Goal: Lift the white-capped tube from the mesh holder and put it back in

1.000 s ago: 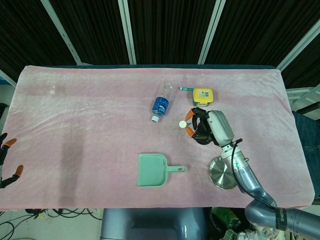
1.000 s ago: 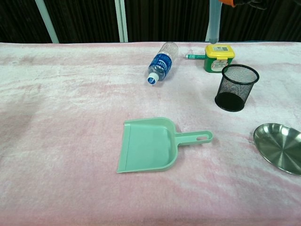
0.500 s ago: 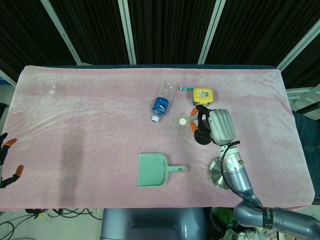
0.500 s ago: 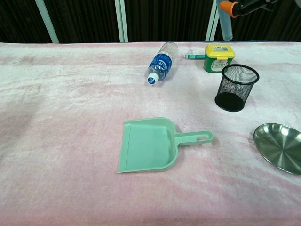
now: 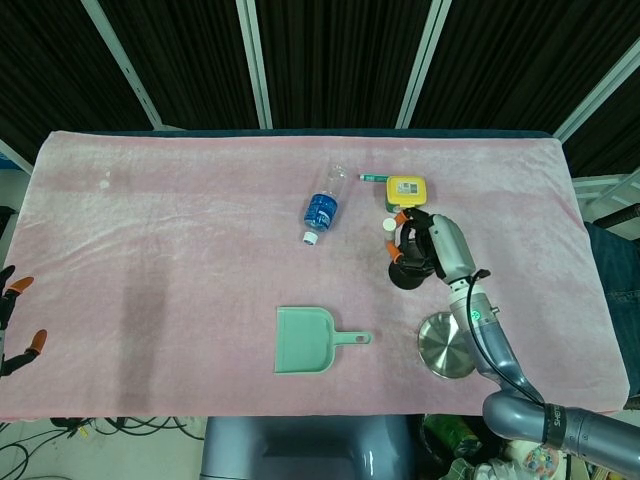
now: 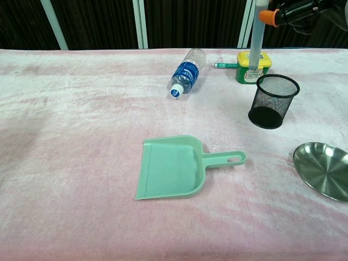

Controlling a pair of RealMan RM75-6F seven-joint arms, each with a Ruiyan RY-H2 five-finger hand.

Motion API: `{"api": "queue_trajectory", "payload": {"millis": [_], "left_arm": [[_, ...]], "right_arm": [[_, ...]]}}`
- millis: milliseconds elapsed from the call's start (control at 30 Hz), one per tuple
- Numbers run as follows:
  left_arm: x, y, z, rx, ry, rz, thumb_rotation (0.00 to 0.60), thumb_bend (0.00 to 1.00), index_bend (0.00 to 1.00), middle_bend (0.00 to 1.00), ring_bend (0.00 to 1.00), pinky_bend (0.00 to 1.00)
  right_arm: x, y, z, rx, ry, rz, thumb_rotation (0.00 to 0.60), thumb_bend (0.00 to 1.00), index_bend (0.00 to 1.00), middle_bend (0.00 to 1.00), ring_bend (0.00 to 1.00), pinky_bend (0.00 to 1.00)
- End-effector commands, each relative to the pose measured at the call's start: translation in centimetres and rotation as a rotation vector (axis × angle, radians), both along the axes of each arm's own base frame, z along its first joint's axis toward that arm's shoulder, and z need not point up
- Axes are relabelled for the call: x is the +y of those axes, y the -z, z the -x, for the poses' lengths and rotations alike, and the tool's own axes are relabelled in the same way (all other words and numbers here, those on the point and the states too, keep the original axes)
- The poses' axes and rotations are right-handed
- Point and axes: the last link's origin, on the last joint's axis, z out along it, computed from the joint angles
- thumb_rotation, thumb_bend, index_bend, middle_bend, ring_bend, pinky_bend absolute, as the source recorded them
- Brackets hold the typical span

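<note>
Upper right of the chest view: orange-tipped fingers (image 6: 267,16) of the right hand (image 5: 432,250) are pinched on the white-capped tube (image 6: 254,35), gripping near its top. Tube hangs roughly upright, clear of the mesh holder (image 6: 273,101); its lower end sits just above and left of the holder's rim, in front of the yellow box (image 6: 253,66). White cap shows in the head view at centre right, beside the hand.

Step in hand, as I read it: lift done, now the placing into the holder. Tube is not yet inside the holder.

Next move needs a small shift toward frame right so the tube's lower end is over the opening, not the rim, then a straight descent with the tube kept vertical. Release only once it's well inside. Risk: catching the rim and tipping the holder.

Left hand (image 5: 12,320) sits at the lower left edge of the head view, off the bench (image 5: 150,250), fingers apart, holding nothing.
</note>
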Motion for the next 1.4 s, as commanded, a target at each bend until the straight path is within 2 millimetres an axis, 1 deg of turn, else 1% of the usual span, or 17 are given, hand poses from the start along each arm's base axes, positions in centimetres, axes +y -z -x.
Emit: {"api": "queue_trajectory", "payload": {"millis": [33,233,467,700,933,967,1100,1133,1167,1400], "left_arm": [[0.0,0.0,0.0,0.001,-0.002,-0.001,0.6,0.32,0.16,0.02,0.0,0.0],[0.1,0.0,0.0,0.005,-0.004,0.001,0.6,0.32,0.16,0.02,0.0,0.0],[0.1,0.1,0.0,0.007,-0.002,0.0,0.6,0.32,0.16,0.02,0.0,0.0],[0.0,0.2,-0.1,0.008,-0.002,-0.002,0.6,0.32,0.16,0.02,0.0,0.0],[-0.1,0.3,-0.1,0.011,-0.003,0.0,0.6,0.32,0.16,0.02,0.0,0.0],[-0.1,0.3,-0.1,0.011,-0.003,0.0,0.6,0.32,0.16,0.02,0.0,0.0],[-0.1,0.3,-0.1,0.011,-0.003,0.0,0.6,0.32,0.16,0.02,0.0,0.0],[-0.1,0.3,-0.1,0.011,-0.003,0.0,0.6,0.32,0.16,0.02,0.0,0.0],[-0.1,0.3,-0.1,0.011,-0.003,-0.001,0.6,0.32,0.16,0.02,0.0,0.0],[-0.1,0.3,-0.1,0.009,-0.003,-0.001,0.6,0.32,0.16,0.02,0.0,0.0]], "right_arm": [[-0.3,-0.2,1.0,0.048,0.011,-0.004,0.6,0.35,0.69,0.71,0.86,0.86],[-0.5,-0.5,2.0,0.072,0.032,-0.041,0.6,0.35,0.69,0.71,0.86,0.86],[-0.7,-0.4,2.6,0.097,0.044,-0.07,0.6,0.35,0.69,0.71,0.86,0.86],[-0.9,-0.4,3.4,0.104,0.057,-0.073,0.6,0.35,0.69,0.71,0.86,0.86],[-1.1,-0.6,4.2,0.152,0.058,-0.061,0.6,0.35,0.69,0.71,0.86,0.86],[-1.0,-0.4,4.6,0.175,0.062,-0.072,0.6,0.35,0.69,0.71,0.86,0.86],[-1.1,-0.2,5.0,0.215,0.06,-0.074,0.6,0.35,0.69,0.71,0.86,0.86],[-1.1,-0.1,5.2,0.238,0.058,-0.07,0.6,0.35,0.69,0.71,0.86,0.86],[-1.1,0.3,5.5,0.298,0.048,-0.069,0.6,0.35,0.69,0.71,0.86,0.86],[-0.9,1.4,5.5,0.319,0.06,-0.106,0.6,0.35,0.69,0.71,0.86,0.86]]}}
